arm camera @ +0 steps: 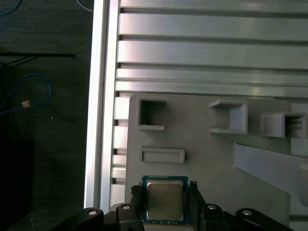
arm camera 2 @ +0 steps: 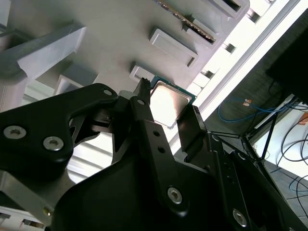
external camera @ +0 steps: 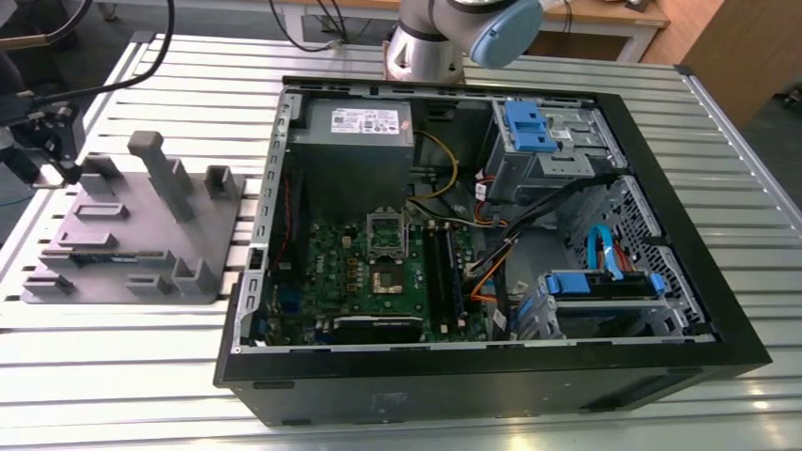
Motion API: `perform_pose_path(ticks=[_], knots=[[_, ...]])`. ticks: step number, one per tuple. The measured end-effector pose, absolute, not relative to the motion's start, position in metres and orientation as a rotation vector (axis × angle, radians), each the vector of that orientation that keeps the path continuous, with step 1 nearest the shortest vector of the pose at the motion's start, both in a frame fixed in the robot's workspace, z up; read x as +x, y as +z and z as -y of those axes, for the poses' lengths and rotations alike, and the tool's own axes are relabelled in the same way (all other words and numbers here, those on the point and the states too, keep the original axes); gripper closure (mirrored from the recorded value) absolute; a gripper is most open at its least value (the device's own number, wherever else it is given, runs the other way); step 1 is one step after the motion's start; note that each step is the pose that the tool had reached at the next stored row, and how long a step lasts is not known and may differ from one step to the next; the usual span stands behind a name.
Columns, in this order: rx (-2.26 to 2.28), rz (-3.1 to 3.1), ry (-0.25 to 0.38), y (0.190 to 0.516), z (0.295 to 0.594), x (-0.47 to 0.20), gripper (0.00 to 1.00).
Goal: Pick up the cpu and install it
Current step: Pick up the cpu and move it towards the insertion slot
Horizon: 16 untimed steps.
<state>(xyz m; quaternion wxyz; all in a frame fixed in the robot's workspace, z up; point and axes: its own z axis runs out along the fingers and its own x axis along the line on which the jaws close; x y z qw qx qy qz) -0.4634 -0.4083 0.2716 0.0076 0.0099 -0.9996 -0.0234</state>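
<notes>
The cpu [arm camera: 164, 198] is a small square chip with a shiny metal top and a thin green rim. It sits between the two black fingers of my gripper [arm camera: 164, 207], which touch its opposite edges; the second wrist view shows the cpu [arm camera 2: 168, 100] held in the same way. It hangs well above the grey holder plate [arm camera: 202, 159]. In the exterior view my gripper [external camera: 56, 169] is at the far left, over a corner of the holder plate [external camera: 138, 235]. The dark cpu socket [external camera: 386, 272] lies on the green motherboard [external camera: 332, 282] inside the open computer case [external camera: 501, 366].
The holder plate carries several upright grey blocks [external camera: 161, 169] and shallow pockets [arm camera: 161, 155]. It lies on a slatted aluminium table [external camera: 113, 376], whose edge [arm camera: 100, 96] borders a dark floor with cables. Inside the case are a grey power supply [external camera: 357, 122], blue drive cages [external camera: 539, 127] and cable bundles [external camera: 501, 254].
</notes>
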Motion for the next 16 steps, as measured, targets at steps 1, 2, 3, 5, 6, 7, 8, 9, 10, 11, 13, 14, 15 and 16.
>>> perform_pose_path(ticks=[1,2,3,5,6,7,8,9,10,11,13,14,15,16], knots=[[0.031,3.125,-0.073,0.272,0.408,-0.463,0.53],[0.031,3.125,-0.073,0.272,0.408,-0.463,0.53],[0.031,3.125,-0.073,0.273,0.408,-0.463,0.53],[0.031,3.125,-0.073,0.275,0.408,-0.463,0.53],[0.031,3.125,-0.073,0.275,0.408,-0.463,0.53],[0.031,3.125,-0.073,0.277,0.408,-0.463,0.53],[0.031,3.125,-0.073,0.278,0.408,-0.463,0.53],[0.031,3.125,-0.073,0.279,0.408,-0.463,0.53],[0.031,3.125,-0.073,0.280,0.408,-0.463,0.53],[0.031,3.125,-0.073,0.281,0.408,-0.463,0.53],[0.031,3.125,-0.074,0.283,0.408,-0.463,0.53],[0.031,3.125,-0.073,0.285,0.408,-0.463,0.53],[0.031,3.125,-0.073,0.286,0.408,-0.463,0.53],[0.031,3.125,-0.074,0.287,0.408,-0.463,0.53]])
